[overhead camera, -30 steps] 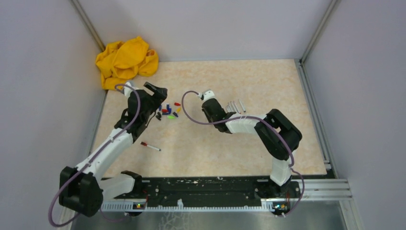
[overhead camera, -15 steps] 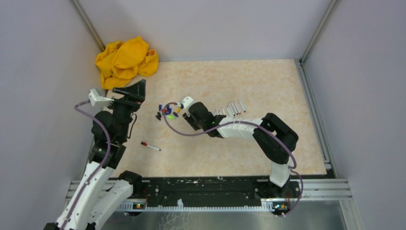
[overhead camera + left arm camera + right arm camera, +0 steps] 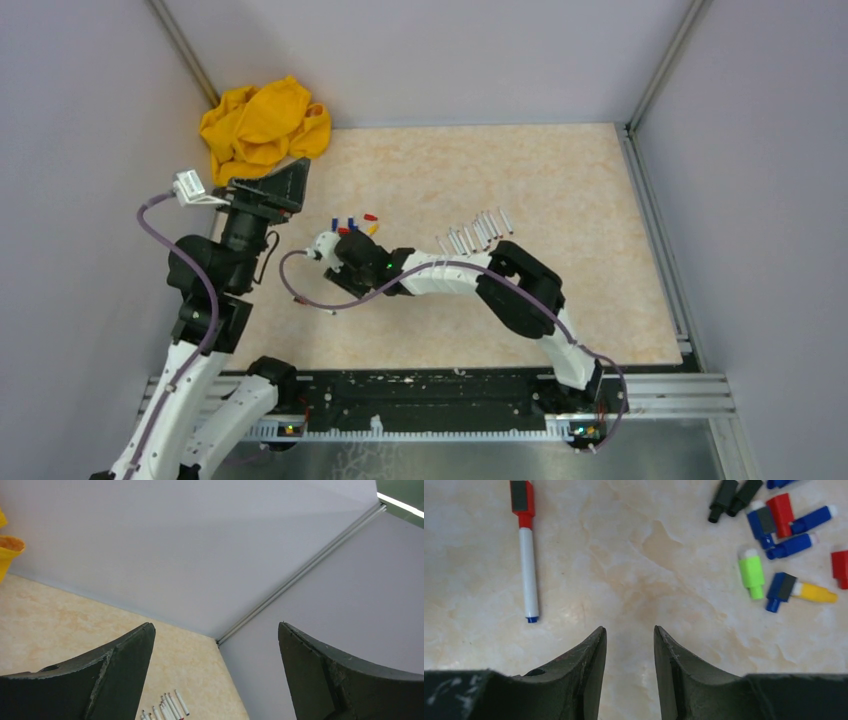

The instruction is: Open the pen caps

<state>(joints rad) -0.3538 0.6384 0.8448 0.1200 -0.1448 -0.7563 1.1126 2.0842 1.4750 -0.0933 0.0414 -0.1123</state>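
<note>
One marker [image 3: 528,570] with its cap on, and it lies on the table [image 3: 634,555] up and to the left in the right wrist view, red cap [image 3: 522,500] at the far end, a blue tip at the near end. The right gripper [image 3: 629,630] hovers over bare tabletop near it. Its jaws are a narrow gap apart with nothing between them, touching neither marker nor caps. Off to the other side, the loose pen caps [image 3: 781,510] are scattered in a cluster: two black, several blue, a couple of red, one green, and one yellow butted against a blue. Nothing lies between the fingers and the marker, only marbled surface.

From the top camera, the right arm [image 3: 470,275] reaches across into the left half of the table. Its wrist covers the near part of the cap cluster, and only a few red, blue and yellow caps peek out beyond it. Behind the arm a row of bare barrels [image 3: 475,232] lies side by side, well apart from the caps. The left gripper [image 3: 215,626] is up high and tilted toward the back wall, jaws spread wide and holding nothing. A yellow cloth [image 3: 262,130] sits bunched in the far left corner.
</note>
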